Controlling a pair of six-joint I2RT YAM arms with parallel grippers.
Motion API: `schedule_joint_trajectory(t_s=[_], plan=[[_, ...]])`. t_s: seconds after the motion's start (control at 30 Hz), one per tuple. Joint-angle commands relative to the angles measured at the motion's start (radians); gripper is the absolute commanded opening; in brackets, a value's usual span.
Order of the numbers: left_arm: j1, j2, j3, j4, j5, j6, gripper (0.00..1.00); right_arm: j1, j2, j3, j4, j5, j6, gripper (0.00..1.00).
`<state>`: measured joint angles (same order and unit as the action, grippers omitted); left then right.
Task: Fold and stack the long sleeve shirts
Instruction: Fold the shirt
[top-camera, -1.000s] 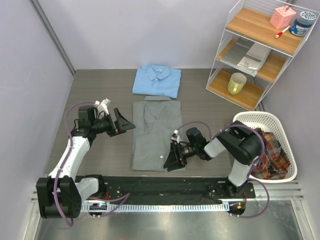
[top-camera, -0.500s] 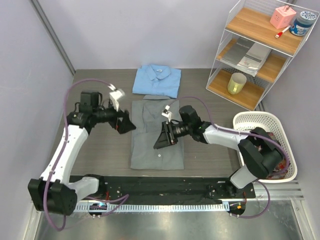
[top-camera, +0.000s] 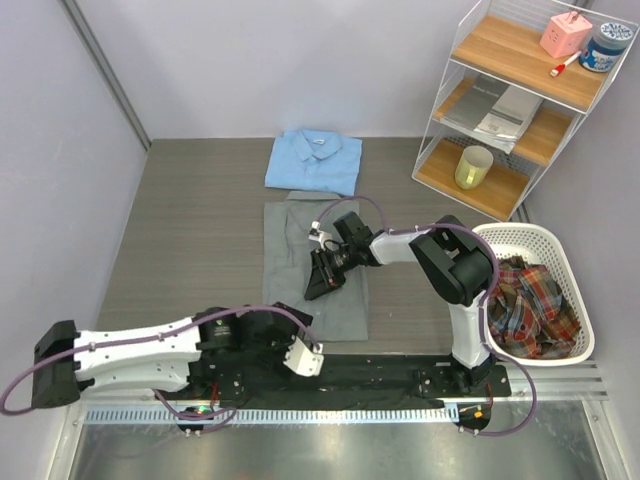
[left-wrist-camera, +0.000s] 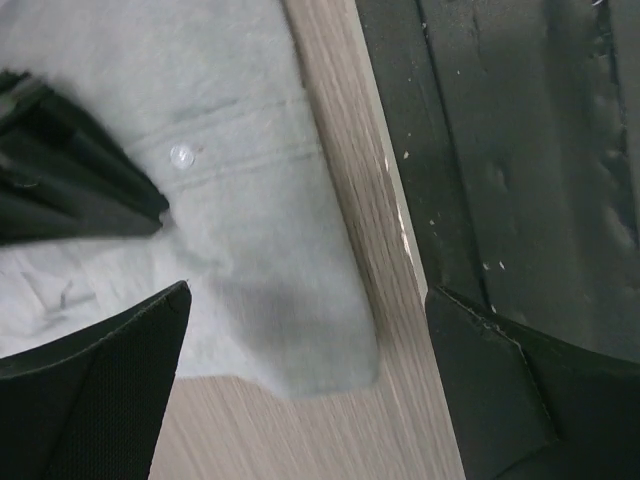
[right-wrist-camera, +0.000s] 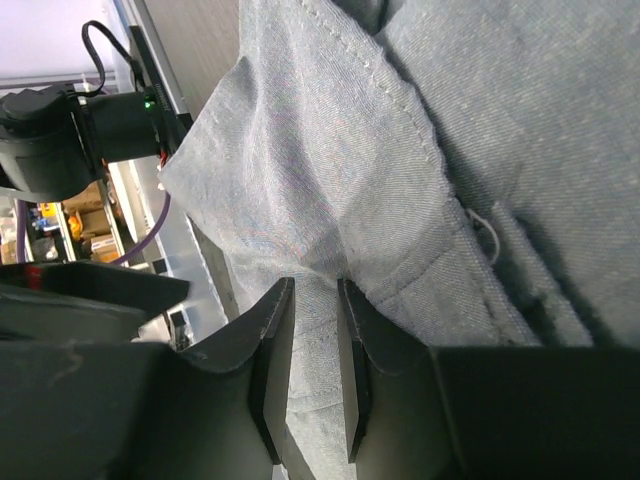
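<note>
The grey long sleeve shirt (top-camera: 300, 235) lies flat in a long strip mid-table, collar at the far end. Behind it rests the light blue long sleeve shirt (top-camera: 313, 160), folded. My right gripper (top-camera: 322, 278) is down on the grey shirt's middle. In the right wrist view its jaws (right-wrist-camera: 315, 290) stand narrow, with a raised fold of grey cloth (right-wrist-camera: 330, 180) pinched between them. My left gripper (top-camera: 285, 320) hangs low at the shirt's near left corner (left-wrist-camera: 330, 365). It is wide open with nothing between its fingers (left-wrist-camera: 120, 350).
A white basket (top-camera: 500, 236) holding plaid cloth stands at the right. A wire shelf (top-camera: 520, 100) with a yellow cup, books and small items fills the back right corner. A black mat (top-camera: 380, 375) runs along the table's near edge.
The left arm swung from the shirt's left side down to its near corner, still open. The right gripper moved from the shirt's near end to its middle and narrowed onto a fold.
</note>
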<state>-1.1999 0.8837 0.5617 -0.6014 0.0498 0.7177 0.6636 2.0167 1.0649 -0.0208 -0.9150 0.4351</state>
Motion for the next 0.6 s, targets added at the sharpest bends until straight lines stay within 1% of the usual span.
schedule_joint_trajectory(t_s=[0.0,0.07,0.1,0.17,0.2,0.3,0.57], plan=[[-0.134,0.081,-0.026,0.227,-0.257,-0.026,0.93,0.001,0.053,-0.002,0.015,0.022,-0.044,0.30],[-0.171,0.133,-0.036,0.275,-0.280,-0.031,0.84,-0.002,0.060,-0.008,0.015,0.022,-0.044,0.30],[-0.179,0.147,-0.036,0.287,-0.287,-0.034,0.77,-0.004,0.060,-0.011,0.015,0.018,-0.044,0.30],[-0.193,0.188,-0.031,0.314,-0.292,-0.050,0.72,-0.007,0.066,-0.014,0.047,0.010,-0.045,0.30],[-0.197,0.204,-0.028,0.322,-0.295,-0.055,0.66,-0.009,0.066,-0.016,0.047,0.008,-0.045,0.30],[-0.225,0.247,-0.032,0.354,-0.309,-0.061,0.57,-0.015,0.079,-0.016,0.059,-0.002,-0.041,0.30],[-0.279,0.313,-0.049,0.390,-0.310,-0.096,0.57,-0.032,0.102,-0.014,0.071,-0.010,-0.039,0.31]])
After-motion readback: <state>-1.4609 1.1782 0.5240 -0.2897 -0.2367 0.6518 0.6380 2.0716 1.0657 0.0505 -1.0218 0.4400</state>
